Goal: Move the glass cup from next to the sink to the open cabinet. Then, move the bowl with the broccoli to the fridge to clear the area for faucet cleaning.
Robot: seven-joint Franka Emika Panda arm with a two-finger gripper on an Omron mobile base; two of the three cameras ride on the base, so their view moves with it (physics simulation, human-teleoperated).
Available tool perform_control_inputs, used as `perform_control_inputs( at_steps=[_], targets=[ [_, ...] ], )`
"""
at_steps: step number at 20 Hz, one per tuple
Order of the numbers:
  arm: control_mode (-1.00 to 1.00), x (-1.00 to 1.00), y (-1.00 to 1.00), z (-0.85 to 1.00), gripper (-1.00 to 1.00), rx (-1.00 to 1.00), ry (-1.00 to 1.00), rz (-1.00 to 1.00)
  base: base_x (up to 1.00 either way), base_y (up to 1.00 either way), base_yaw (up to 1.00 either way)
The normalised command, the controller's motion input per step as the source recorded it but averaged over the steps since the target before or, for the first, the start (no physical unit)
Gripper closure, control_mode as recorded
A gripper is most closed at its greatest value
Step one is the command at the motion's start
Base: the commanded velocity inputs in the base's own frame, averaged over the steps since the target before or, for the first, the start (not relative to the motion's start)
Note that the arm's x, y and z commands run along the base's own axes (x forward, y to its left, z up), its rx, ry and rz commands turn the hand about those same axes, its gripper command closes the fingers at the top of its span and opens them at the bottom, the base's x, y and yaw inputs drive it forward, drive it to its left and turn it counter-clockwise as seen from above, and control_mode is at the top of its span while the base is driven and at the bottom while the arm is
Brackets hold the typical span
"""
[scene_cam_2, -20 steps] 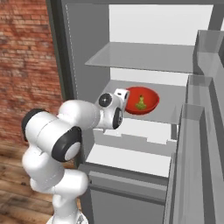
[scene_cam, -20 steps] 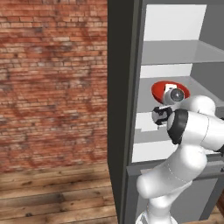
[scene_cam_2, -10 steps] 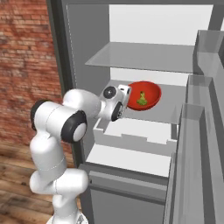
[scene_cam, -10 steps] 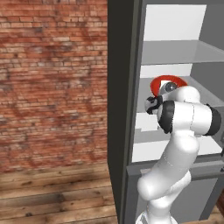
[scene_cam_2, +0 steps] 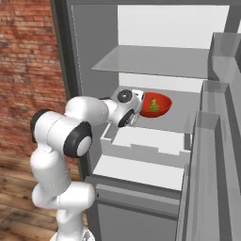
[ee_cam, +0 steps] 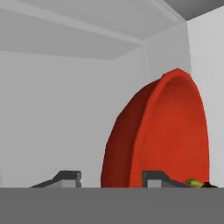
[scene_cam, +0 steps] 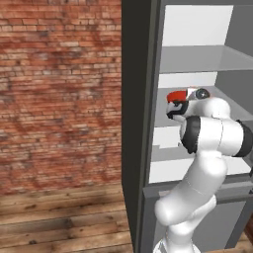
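The bowl with the broccoli (scene_cam_2: 156, 104) is glossy red and sits on a middle shelf inside the fridge (scene_cam_2: 150, 61). Green broccoli (scene_cam_2: 152, 107) shows inside it. My gripper (scene_cam_2: 139, 110) is at the bowl's left rim, reaching in from the fridge's left side. In the hand view the bowl (ee_cam: 170, 131) stands edge-on and close. Its rim lies between my two fingertips, nearer the right one, and a bit of broccoli (ee_cam: 193, 182) shows low at the right. The gripper (ee_cam: 111, 178) is open, its jaws spread apart. From the left base, the bowl (scene_cam: 175, 95) peeks out above my wrist.
Below the bowl's shelf a white drawer (scene_cam_2: 146, 141) juts out. The open fridge door with its grey bins (scene_cam_2: 217, 141) stands at the right. A brick wall (scene_cam: 59, 89) and a wooden floor (scene_cam: 64, 222) lie to the left of the dark fridge side (scene_cam: 138, 123).
My elbow has swung up and the hand has levelled at the shelf. The jaws have spread apart at the bowl's rim. The bowl has moved a little further back and now sits level on the shelf.
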Motion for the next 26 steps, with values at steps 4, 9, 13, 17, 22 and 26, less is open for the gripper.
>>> perform_control_inputs(
  at_steps=[4,9,13,17,22,26],
  targets=[
    [-1.00,-1.00,0.03,0.11,-1.00,0.00,-0.20,0.00,0.00,0.00,0.00],
    [-1.00,-1.00,0.12,0.88,-1.00,0.00,-0.10,-0.04,0.00,0.00,0.00],
    [-1.00,-0.96,0.20,1.00,-1.00,0.00,0.00,-0.04,0.00,0.00,0.00],
    [-1.00,-1.00,0.16,1.00,-1.00,0.00,0.10,-0.10,0.00,0.00,0.00],
    [-1.00,-1.00,0.12,0.45,-1.00,0.00,0.17,-0.07,0.00,0.00,0.00],
    [-1.00,-0.91,0.19,-0.01,-1.00,0.00,-0.05,0.07,0.00,0.00,0.00]
  ],
)
